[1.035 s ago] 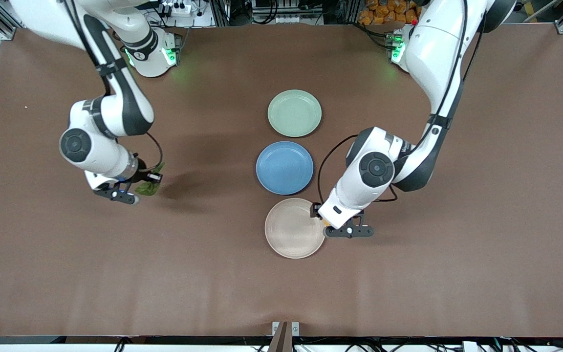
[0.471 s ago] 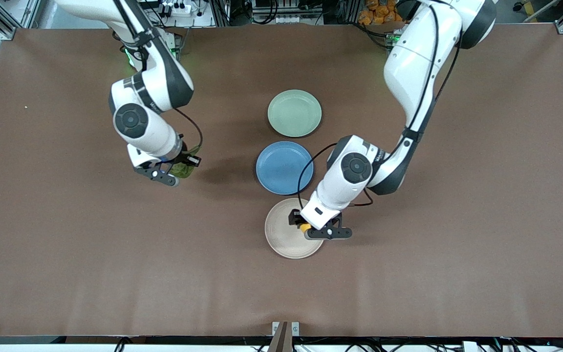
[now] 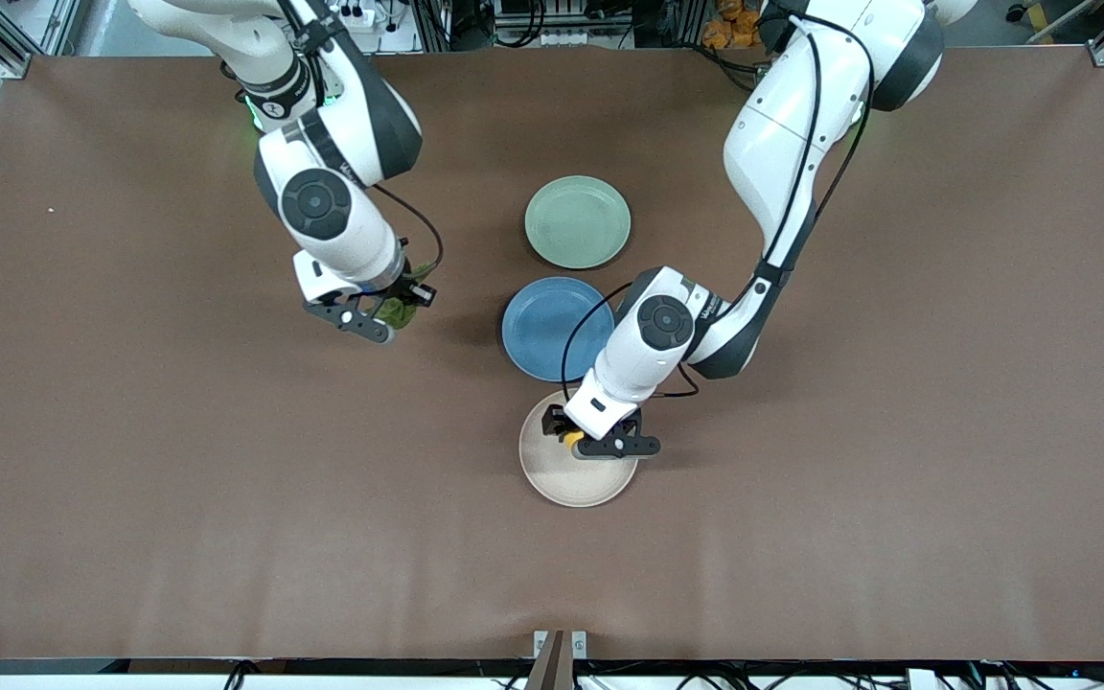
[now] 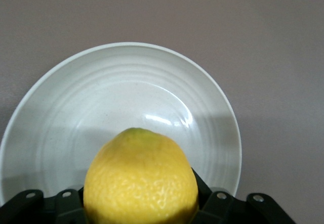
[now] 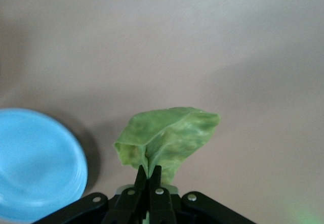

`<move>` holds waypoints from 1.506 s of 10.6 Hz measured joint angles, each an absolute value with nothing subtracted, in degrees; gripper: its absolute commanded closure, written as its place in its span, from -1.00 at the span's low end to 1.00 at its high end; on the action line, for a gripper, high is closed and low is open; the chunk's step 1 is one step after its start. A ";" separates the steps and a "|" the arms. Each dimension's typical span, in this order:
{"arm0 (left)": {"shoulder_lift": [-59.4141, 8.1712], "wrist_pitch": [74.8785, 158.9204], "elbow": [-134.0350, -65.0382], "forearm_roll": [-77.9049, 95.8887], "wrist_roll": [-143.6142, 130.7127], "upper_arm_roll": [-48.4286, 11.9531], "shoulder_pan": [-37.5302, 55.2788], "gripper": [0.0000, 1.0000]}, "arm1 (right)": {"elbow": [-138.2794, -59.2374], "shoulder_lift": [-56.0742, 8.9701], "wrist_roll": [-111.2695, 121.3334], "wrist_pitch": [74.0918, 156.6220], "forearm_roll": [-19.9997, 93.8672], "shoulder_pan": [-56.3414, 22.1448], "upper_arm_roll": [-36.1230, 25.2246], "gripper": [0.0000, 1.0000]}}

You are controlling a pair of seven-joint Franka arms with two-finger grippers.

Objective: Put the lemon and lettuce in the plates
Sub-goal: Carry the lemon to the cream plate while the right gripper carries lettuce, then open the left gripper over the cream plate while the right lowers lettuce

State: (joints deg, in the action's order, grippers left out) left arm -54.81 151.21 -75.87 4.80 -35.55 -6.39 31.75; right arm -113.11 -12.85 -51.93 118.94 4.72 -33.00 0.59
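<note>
My left gripper (image 3: 575, 439) is shut on the yellow lemon (image 3: 573, 438) and holds it over the beige-pink plate (image 3: 562, 479). In the left wrist view the lemon (image 4: 140, 179) fills the space between the jaws, with that plate (image 4: 61, 113) below it. My right gripper (image 3: 399, 311) is shut on the green lettuce leaf (image 3: 402, 309) and holds it over bare table beside the blue plate (image 3: 542, 331). In the right wrist view the leaf (image 5: 167, 140) hangs folded from the closed fingers. The mint green plate (image 3: 577, 221) lies empty, farthest from the camera of the three plates.
The three plates lie in a row at mid-table, the blue one between the other two; its edge shows in the right wrist view (image 5: 35, 163). The brown table (image 3: 897, 431) stretches wide toward both ends.
Both arms have moved toward the plates. The left gripper carried the lemon from the beige-pink plate's edge to over the plate. The right gripper carried the lettuce toward the blue plate.
</note>
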 measured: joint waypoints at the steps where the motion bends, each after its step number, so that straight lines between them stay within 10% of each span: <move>1: -55.42 151.91 -75.77 4.80 -35.55 -6.35 31.75 -0.24 | -113.09 -12.85 -52.23 119.65 4.71 -35.98 0.62 1.00; 2: -55.87 152.22 -75.66 4.80 -35.55 -6.31 31.75 -0.99 | -113.09 -12.92 -52.67 120.30 4.70 -38.78 0.66 1.00; 16: -54.27 145.53 -73.35 4.80 -39.24 -5.27 31.63 -1.00 | -101.29 -26.37 -71.55 120.59 4.91 -52.55 0.68 1.00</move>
State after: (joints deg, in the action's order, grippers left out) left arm -54.27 145.53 -73.35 4.80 -39.24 -5.27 31.63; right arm -101.29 -26.37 -71.55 120.59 4.91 -52.55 0.68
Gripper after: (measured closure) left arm 0.000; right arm 0.965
